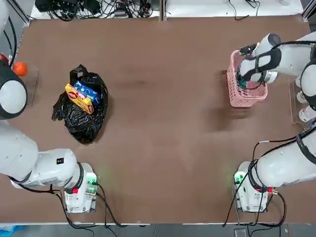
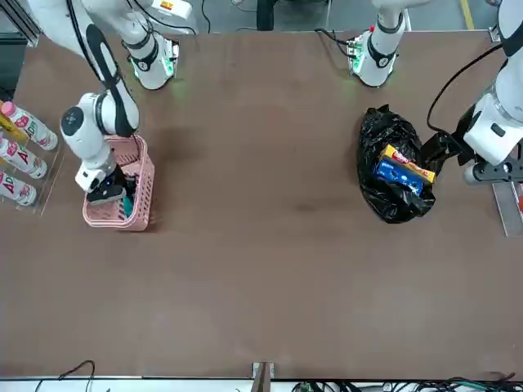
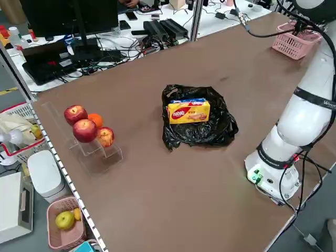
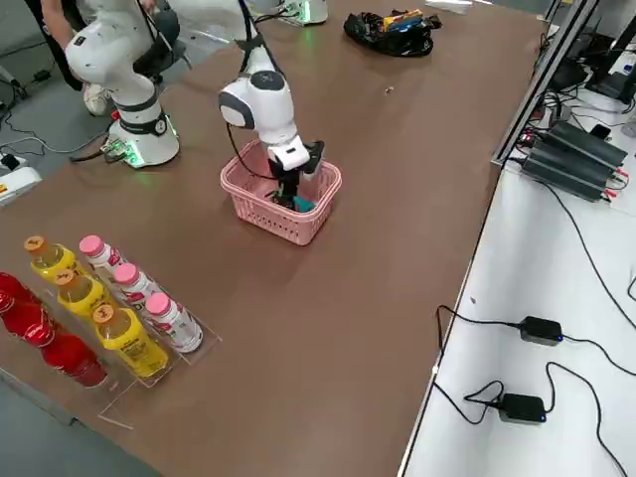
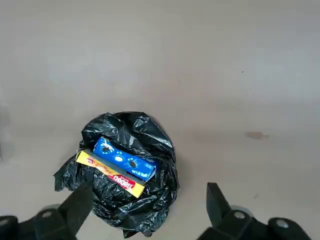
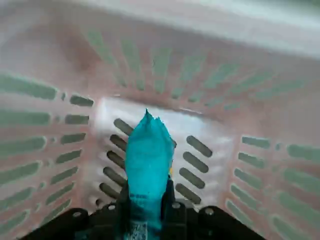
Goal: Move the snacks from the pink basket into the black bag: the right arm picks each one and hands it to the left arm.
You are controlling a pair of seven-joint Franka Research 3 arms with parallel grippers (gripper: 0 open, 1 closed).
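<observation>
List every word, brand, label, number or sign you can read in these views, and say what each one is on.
"nabati": on the yellow packet.
Blue packet: white print, too small to read.
Teal packet: pale print low down, too blurred to read.
White bottles: red print, too small to read.
I can make out no other text.

Relative to the glossy black, crinkled plastic bag (image 1: 85,121), the printed box (image 3: 188,112) on it is yellow with red, the one beside that (image 5: 123,159) blue with white, and the slotted rectangular basket (image 4: 268,214) well apart from it plain pink.
</observation>
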